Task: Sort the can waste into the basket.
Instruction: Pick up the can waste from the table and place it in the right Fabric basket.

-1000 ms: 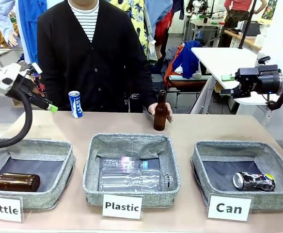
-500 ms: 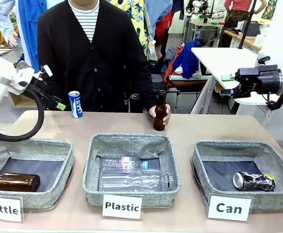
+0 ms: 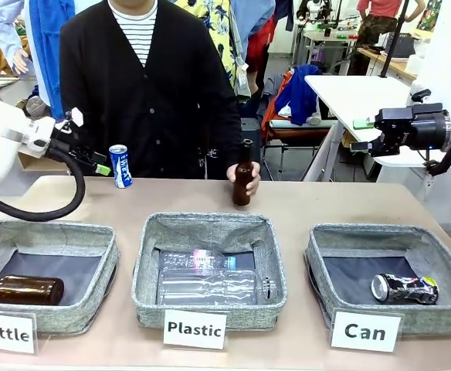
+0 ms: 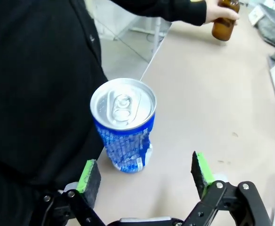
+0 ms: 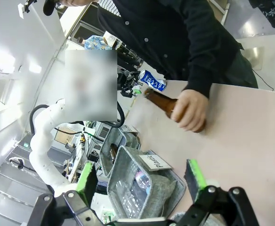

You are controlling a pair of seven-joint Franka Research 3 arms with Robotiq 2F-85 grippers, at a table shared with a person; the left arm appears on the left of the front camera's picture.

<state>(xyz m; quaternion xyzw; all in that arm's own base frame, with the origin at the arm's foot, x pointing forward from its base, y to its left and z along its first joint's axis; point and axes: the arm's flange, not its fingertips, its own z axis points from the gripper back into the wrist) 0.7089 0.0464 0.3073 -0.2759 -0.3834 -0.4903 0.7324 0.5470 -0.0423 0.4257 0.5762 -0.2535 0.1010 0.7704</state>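
Beige table (image 3: 326, 201), shared with a person (image 3: 148, 85) in a black cardigan who is stood at the far side. Three grey woven baskets are ranged along the near edge. The basket (image 3: 434, 315) carded "Can" is seen low down, beneath the right gripper (image 3: 362, 144).

Right gripper: held high off the table's right side, fingers spread wide, nothing between them.

Left gripper (image 3: 100, 168): held level near the far edge, fingers spread, nothing grasped.

Blue-and-white can (image 3: 120, 165): stood upright on the table just ahead of the left gripper's fingertips. In the left wrist view it is centred on the gap, and the green pads (image 4: 88, 172) are kept apart from it on either side.

Black-and-silver can (image 3: 405, 288): laid on its side inside the Can basket, well below the right gripper.

Brown bottle (image 3: 242, 166): held upright on the table by the person's hand (image 5: 190, 110), well beyond the blue-and-white can from the left gripper.
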